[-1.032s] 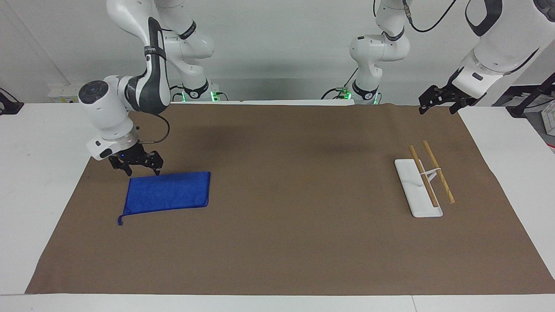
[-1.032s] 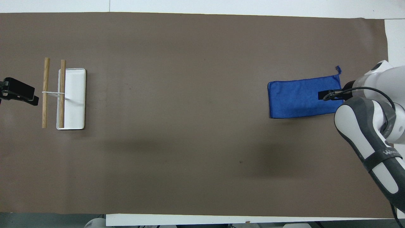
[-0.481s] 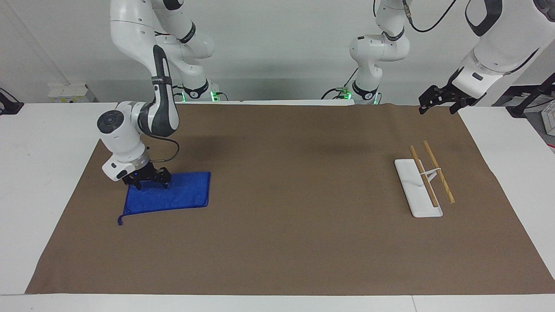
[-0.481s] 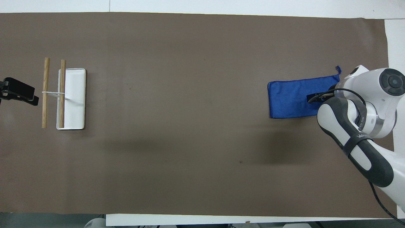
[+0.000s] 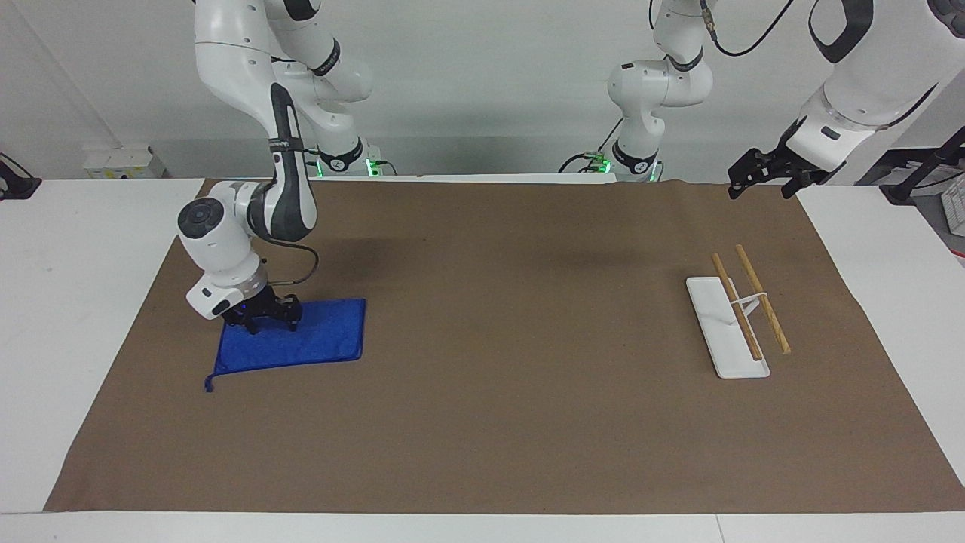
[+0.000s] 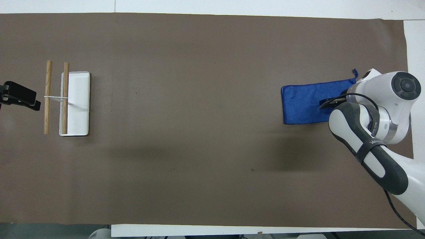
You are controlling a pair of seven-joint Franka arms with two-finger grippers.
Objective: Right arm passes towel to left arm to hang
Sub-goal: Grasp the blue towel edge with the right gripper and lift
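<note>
change since a second ago: my right hand point(image 5: 269, 323) was hovering at the towel's robot-side edge, out by the corner toward my right arm's end of the table. Now it has dropped and slid in over the cloth, fingertips down on it or just about.
right hand state: fingers look spread apart, one on each side of a patch of the blue cloth, not pinched on anything as far as I can see. In the overhead view only a black tip point(image 6: 327, 102) pokes out from under my own wrist.
towel spot: the towel point(image 5: 301, 343) hasn't budged; it lies flat on the brown paper cover point(image 5: 497, 422) of the table point(image 5: 75, 317), toward my right arm's end.
towel long axis: runs along the table's length, from one arm's end toward the other, so its short edges face the two ends.
towel pointing: the loop tail point(image 5: 209, 386) sticks out of the corner farther from me, at the outer end, pointing away from me and off toward the table's end.
left hand: my left hand point(image 5: 761, 179) hasn't moved. It's waiting in the air over the table's edge at my left arm's end, fingers apart and holding nothing.
other stuff: a white rack point(image 5: 727, 324) with two wooden bars point(image 5: 761, 298) sits toward my left arm's end, well apart from the towel.
</note>
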